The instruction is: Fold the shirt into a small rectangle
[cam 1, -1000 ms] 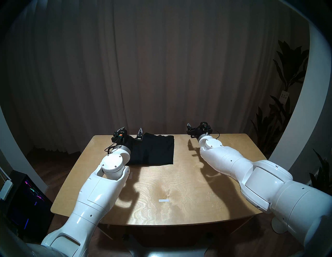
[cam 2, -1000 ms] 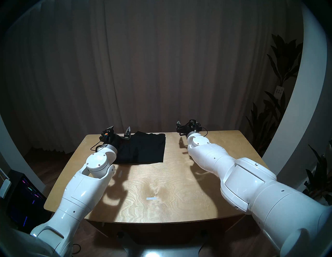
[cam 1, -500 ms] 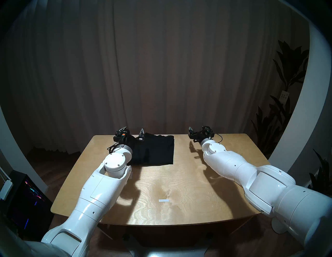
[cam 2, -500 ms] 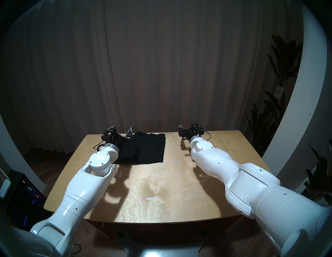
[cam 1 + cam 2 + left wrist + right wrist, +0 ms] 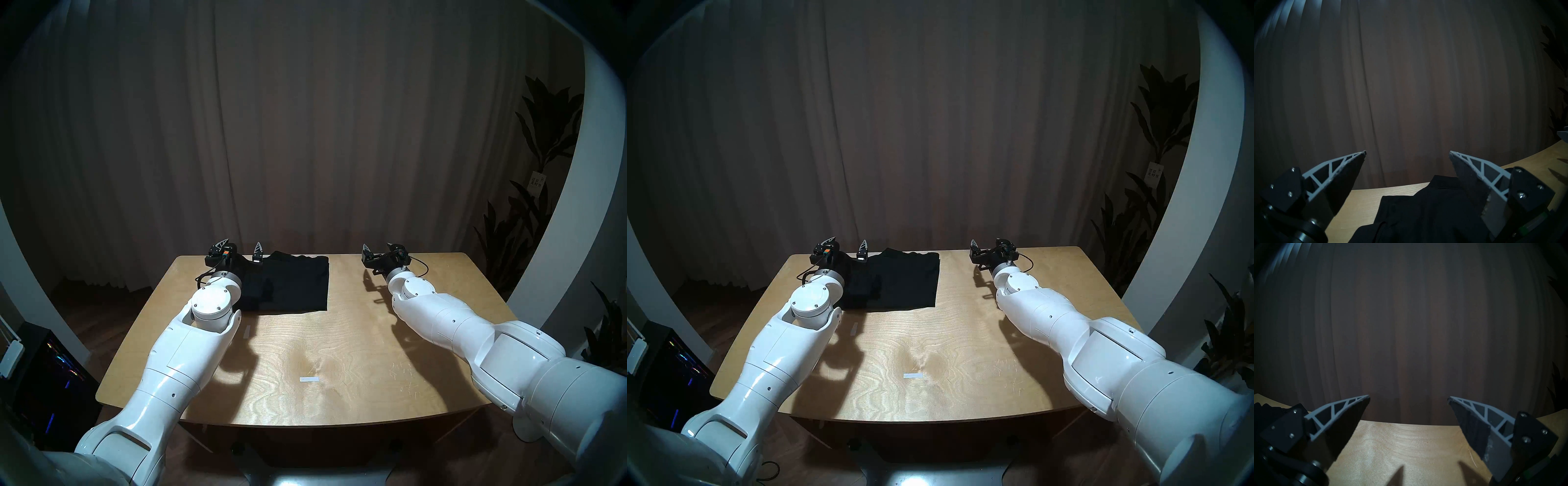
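The black shirt (image 5: 295, 285) lies folded into a flat rectangle at the far left-centre of the wooden table (image 5: 339, 356); it also shows in the other head view (image 5: 905, 281) and at the bottom of the left wrist view (image 5: 1423, 212). No white label shows on it. My left gripper (image 5: 241, 247) is open and empty, raised above the shirt's far left corner, jaws wide apart (image 5: 1407, 153). My right gripper (image 5: 378, 248) is open and empty above bare table, to the right of the shirt (image 5: 1408, 398). A bit of the shirt shows at the right wrist view's left edge (image 5: 1264, 408).
A small white strip (image 5: 309, 379) lies on the table near the front centre, another (image 5: 246, 331) beside my left forearm. A brown curtain (image 5: 305, 135) hangs behind the table. Plants (image 5: 543, 169) stand at the right, a dark case with lights (image 5: 51, 373) at the left.
Both arms have moved a little, the left gripper shifting left and the right gripper shifting right and down. Both grippers stay open. The shirt has not moved.
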{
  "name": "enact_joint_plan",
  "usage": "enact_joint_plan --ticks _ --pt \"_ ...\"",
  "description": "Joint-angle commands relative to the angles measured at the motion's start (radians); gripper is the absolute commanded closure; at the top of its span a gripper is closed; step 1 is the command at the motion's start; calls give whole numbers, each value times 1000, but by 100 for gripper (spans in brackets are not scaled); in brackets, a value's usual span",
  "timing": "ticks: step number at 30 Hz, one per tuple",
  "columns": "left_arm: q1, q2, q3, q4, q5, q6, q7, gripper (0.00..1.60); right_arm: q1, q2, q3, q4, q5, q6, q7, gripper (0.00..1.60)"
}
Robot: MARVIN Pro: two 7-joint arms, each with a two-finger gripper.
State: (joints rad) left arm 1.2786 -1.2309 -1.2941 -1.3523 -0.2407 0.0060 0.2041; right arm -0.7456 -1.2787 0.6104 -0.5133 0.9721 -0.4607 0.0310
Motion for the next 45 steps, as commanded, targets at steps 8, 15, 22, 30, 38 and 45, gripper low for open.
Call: enact_joint_plan --ticks 8,15,22,30,38,45 --pt "-44 17 -21 26 4 -17 -7 0 -37 48 19 -105 21 -53 48 0" --pt "-46 21 -20 32 1 -22 -35 0 -70 82 33 -162 37 -78 68 0" --pt "-45 25 -19 41 3 -26 -58 0 -90 110 51 -216 47 -109 66 0" --pt "-46 27 -19 52 2 -30 -81 0 -116 147 76 -266 63 -132 54 0" --pt "-48 28 -18 65 1 -38 -110 0 -154 182 96 -334 76 -148 19 0" --pt "-51 25 -17 74 0 -46 -134 0 -164 235 111 -394 71 -161 -13 0"
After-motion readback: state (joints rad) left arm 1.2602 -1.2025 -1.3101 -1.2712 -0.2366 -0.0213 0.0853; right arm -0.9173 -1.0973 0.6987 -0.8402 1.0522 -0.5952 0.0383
